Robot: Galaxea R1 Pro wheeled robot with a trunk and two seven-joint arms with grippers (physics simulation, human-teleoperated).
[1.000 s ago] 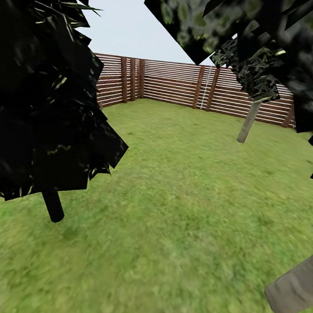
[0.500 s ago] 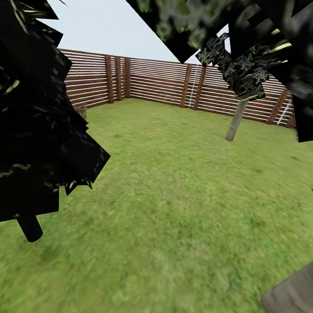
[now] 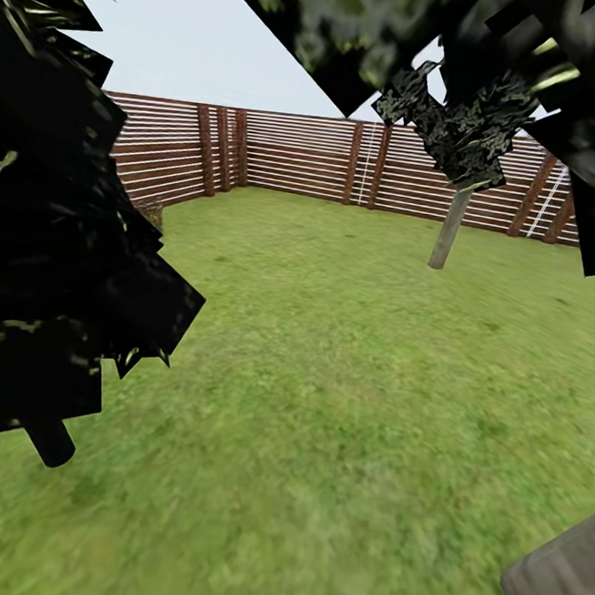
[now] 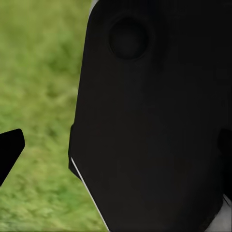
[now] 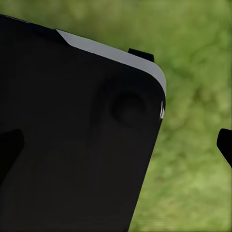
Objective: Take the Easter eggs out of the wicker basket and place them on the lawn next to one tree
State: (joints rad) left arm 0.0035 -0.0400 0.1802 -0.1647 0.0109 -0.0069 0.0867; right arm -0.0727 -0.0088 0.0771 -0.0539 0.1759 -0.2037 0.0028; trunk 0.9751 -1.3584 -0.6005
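- Jaws: in both wrist views a large black body of the robot blocks most of the picture against blurred grass; a dark tip shows at the edge of each view, but whether either pair of jaws stands apart or together cannot be told, and nothing is seen held.
- Left gripper point(image 4: 9, 150) and right gripper point(image 5: 224, 145): only these dark edge pieces appear; no egg shows near either.
- Lawn point(image 3: 345, 367): mottled green grass runs from the foreground to the fence, with no yellow egg lying on its visible part.
- Wicker basket point(image 3: 151, 212): a small brown woven shape at the foliage's edge, far off by the fence, is probably the basket; it is largely hidden and too small for its contents to be made out.
- Fence point(image 3: 303, 156): brown horizontal slats close the garden at the back.
- Far tree point(image 3: 450, 226): slim grey-beige trunk under a dark speckled canopy, standing well out on the lawn before the fence.
- Near trunk point(image 3: 556, 581): a thick grey-beige trunk at the lower right corner, close to the robot.
- Dark tree point(image 3: 54, 263): black jagged leaf planes on a short dark stem at the left.
- Progress (judgement): no egg is shown beside any tree, so placing appears still to be done; the robot seems to be in transit across the garden.
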